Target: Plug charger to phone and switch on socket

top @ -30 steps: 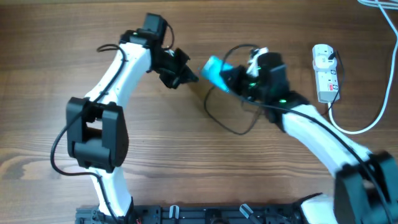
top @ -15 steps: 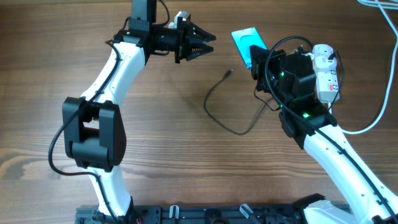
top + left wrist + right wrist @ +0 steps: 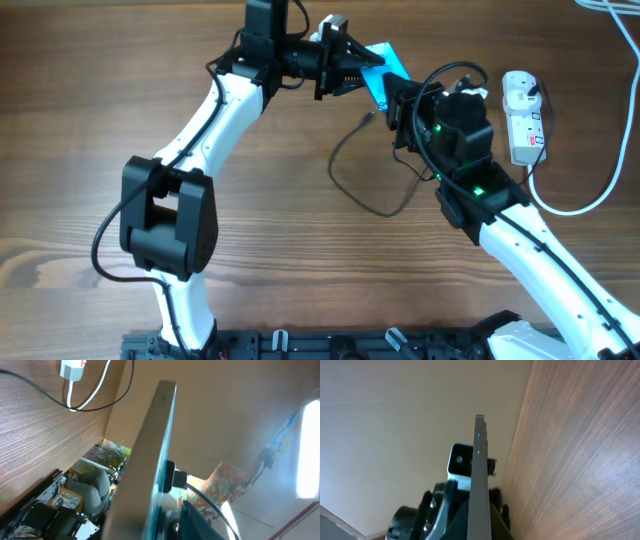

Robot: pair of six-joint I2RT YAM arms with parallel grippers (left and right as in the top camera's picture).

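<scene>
While the right end effector (image 3: 399,97) is pinching the phone (image 3: 387,63) clear of the bench (image 3: 80,120), we are seeing the left end effector (image 3: 350,68) crowding the phone's opposite edge; we cannot tell whether its fingers are gripping. The charger (image 3: 345,190) is lying slack just beside the right end effector, and the socket (image 3: 524,120) is sitting near its right, leaving little free room between.

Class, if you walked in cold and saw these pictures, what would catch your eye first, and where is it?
The cyan-screened phone stands out first: it is held up over the far middle of the table, between the left gripper and the right gripper, which is shut on it. Below it the black charger lies in a loose loop on the wood, unplugged, and the white socket sits at the far right.
</scene>
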